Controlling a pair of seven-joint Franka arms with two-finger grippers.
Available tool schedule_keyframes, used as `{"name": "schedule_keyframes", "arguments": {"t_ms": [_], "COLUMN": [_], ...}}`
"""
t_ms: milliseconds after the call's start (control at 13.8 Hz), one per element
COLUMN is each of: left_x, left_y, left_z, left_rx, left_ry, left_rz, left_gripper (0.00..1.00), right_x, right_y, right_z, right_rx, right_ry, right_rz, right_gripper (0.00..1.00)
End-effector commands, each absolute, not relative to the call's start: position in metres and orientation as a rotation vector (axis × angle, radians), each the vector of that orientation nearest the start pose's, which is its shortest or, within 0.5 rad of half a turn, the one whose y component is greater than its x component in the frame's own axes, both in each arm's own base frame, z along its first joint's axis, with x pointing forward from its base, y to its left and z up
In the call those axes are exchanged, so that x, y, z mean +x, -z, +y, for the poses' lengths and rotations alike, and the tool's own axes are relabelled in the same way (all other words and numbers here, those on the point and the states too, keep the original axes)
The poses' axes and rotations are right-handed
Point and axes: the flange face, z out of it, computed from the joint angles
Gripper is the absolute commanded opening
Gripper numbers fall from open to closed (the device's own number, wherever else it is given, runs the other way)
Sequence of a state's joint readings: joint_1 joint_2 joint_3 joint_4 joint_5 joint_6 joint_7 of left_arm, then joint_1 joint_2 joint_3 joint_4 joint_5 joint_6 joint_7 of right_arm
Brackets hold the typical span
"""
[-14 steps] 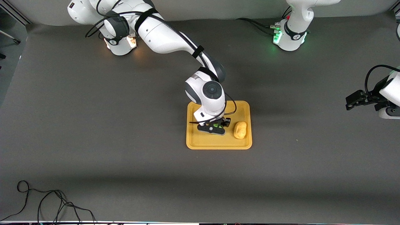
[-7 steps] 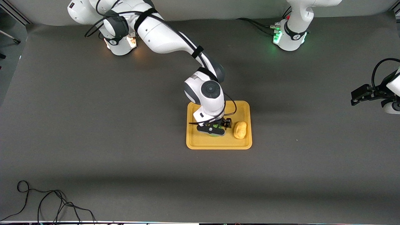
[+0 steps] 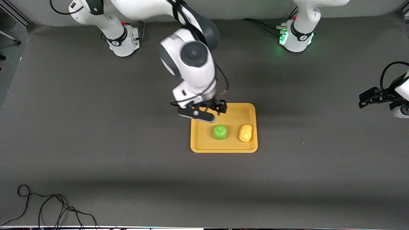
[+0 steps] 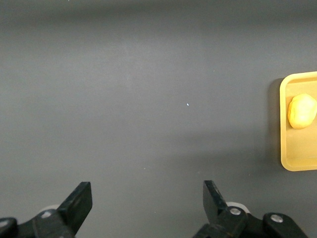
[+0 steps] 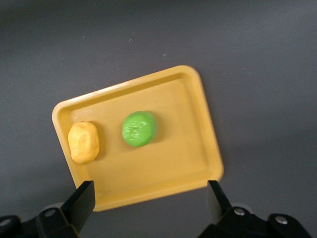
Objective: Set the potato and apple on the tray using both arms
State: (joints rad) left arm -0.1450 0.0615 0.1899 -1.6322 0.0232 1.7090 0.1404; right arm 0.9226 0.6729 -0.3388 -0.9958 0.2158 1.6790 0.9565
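Apple [image 3: 219, 132] and potato [image 3: 245, 133] sit side by side on the tray [image 3: 223, 147]. Right gripper [image 3: 204, 112] hangs empty, fingers spread, over the tray's edge; left gripper [image 3: 367, 97], also spread wide, waits over bare table, its arm cut off.

Even overhead light, soft shadows, sharp focus.

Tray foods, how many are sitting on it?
2. The apple lies mid-tray; the potato lies beside it, toward the left arm's end. Nothing looks hidden.
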Motion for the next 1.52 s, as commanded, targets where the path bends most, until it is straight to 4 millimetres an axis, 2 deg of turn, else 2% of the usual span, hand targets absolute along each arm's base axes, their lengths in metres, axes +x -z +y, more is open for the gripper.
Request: {"name": "schedule_keyframes", "arguments": {"t_ms": [0, 145, 290, 362, 507, 652, 870, 1159, 1304, 1449], "left_x": [0.584, 0.584, 0.584, 0.585, 0.588, 0.591, 0.592, 0.608, 0.604, 0.597], "left_y": [-0.579, -0.579, -0.583, -0.582, -0.573, -0.572, -0.572, -0.576, -0.574, -0.577], "left_z": [0.027, 0.026, 0.027, 0.026, 0.019, 0.015, 0.017, 0.011, 0.009, 0.007], "left_rx": [-3.106, -3.107, -3.105, -3.105, -3.103, -3.102, -3.124, -3.115, -3.117, -3.119], "left_ry": [0.009, 0.007, 0.023, 0.021, -0.005, 0.005, 0.018, 0.025, -0.027, -0.099], "left_rz": [0.173, 0.173, 0.173, 0.175, 0.194, 0.202, 0.192, 0.198, 0.203, 0.222], "left_gripper": [1.00, 1.00, 1.00, 1.00, 1.00, 1.00, 1.00, 1.00, 1.00, 1.00], "right_x": [0.555, 0.562, 0.569, 0.569, 0.568, 0.561, 0.545, 0.551, 0.553, 0.557], "right_y": [-0.529, -0.556, -0.571, -0.578, -0.585, -0.586, -0.588, -0.596, -0.604, -0.608], "right_z": [0.426, 0.368, 0.287, 0.255, 0.194, 0.146, 0.097, 0.019, -0.008, -0.024], "right_rx": [-3.137, -3.150, -3.105, -3.112, -3.125, -3.109, -3.152, -3.140, -3.140, -3.138], "right_ry": [-0.046, -0.081, -0.140, -0.139, -0.145, -0.147, -0.112, -0.089, -0.063, -0.048], "right_rz": [0.415, 0.305, 0.284, 0.235, 0.173, 0.116, 0.092, 0.157, 0.147, 0.116], "right_gripper": [1.00, 1.00, 1.00, 1.00, 1.00, 1.00, 1.00, 1.00, 1.00, 1.00]}}
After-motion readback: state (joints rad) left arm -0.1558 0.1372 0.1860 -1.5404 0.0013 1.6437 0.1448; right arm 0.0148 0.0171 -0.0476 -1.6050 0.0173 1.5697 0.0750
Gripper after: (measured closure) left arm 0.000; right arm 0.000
